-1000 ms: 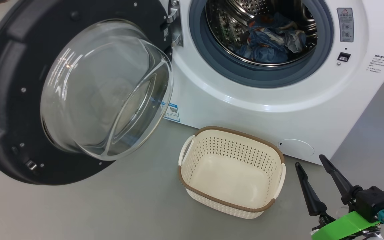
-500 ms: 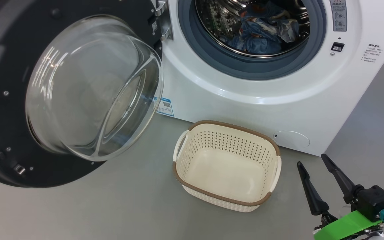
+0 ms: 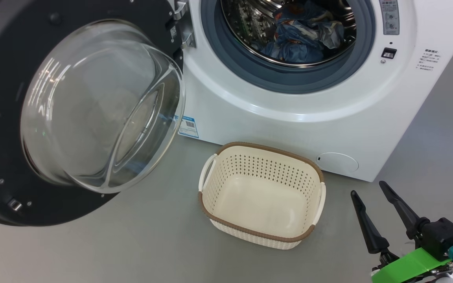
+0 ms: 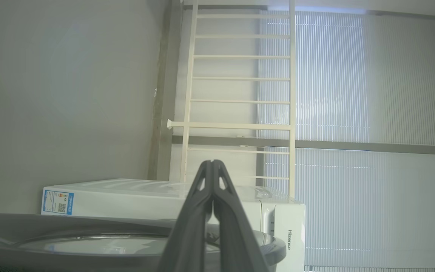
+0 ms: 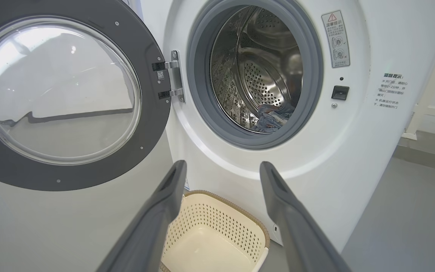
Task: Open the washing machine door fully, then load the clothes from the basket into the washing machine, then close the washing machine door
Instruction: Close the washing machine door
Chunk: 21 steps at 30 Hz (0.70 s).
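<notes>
**Operator:** Report the location of the load.

**Technician:** The clothes (image 3: 303,37) lie inside the drum (image 3: 250,23) of the washing machine (image 3: 289,125), top centre of the head view. The basket (image 3: 267,148) stands on the floor (image 3: 151,243) just in front of the machine, centre frame, with its cream bottom bare. Loading is judged complete, and closing the door is the step in hand.

**Operator:** Gripper states?

**Technician:** Right gripper (image 3: 367,188), lower right of frame: fingers spread wide, nothing between them. Left gripper (image 4: 212,166), in the left wrist view: fingers pressed together, nothing held.

**Operator:** Governing relation for the next move?

**Technician:** The washing machine door (image 3: 81,110) lies in the left half of the head view, swung wide on its hinge (image 3: 181,27) at upper centre. Its free edge is far left, well apart from the right gripper. In the left wrist view the door's rim runs along the bottom edge beneath the fingers, so the left arm is judged nearer. The push should run from frame left toward the opening at upper right.

**Operator:** Count.

**Technician:** One door, one basket, one bundle of clothes, one machine, two grippers
</notes>
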### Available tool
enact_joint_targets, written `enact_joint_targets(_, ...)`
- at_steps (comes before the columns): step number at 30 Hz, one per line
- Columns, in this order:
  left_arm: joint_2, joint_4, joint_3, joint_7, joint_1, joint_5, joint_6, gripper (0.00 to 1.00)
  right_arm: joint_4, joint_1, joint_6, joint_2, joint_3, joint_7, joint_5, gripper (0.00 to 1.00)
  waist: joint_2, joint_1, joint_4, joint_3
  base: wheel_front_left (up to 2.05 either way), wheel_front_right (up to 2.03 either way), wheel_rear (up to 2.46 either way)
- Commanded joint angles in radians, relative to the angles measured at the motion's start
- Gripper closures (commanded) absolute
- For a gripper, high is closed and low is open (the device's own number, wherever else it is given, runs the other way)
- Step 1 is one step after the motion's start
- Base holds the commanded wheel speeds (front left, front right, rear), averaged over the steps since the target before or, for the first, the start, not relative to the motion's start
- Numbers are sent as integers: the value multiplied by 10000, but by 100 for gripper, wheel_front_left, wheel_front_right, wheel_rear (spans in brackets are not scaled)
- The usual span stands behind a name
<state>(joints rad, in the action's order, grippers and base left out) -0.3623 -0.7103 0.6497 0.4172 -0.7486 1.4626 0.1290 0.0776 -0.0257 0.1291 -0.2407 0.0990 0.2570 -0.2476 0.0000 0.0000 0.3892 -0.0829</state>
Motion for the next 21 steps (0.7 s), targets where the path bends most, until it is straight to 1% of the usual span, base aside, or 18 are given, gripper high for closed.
enact_joint_targets(1, -566, 211, 26, 126, -137, -129, -15, 100, -219, -305, 16, -156, 236, 48, 39, 0, 0, 0, -35, 11, 0, 0, 0)
enact_joint_targets(21, -657, 91, -482, 944, -63, -310, 94, 100, -229, -322, 16, -170, 219, 48, 67, 0, 0, 0, -241, -37, 0, 0, 0)
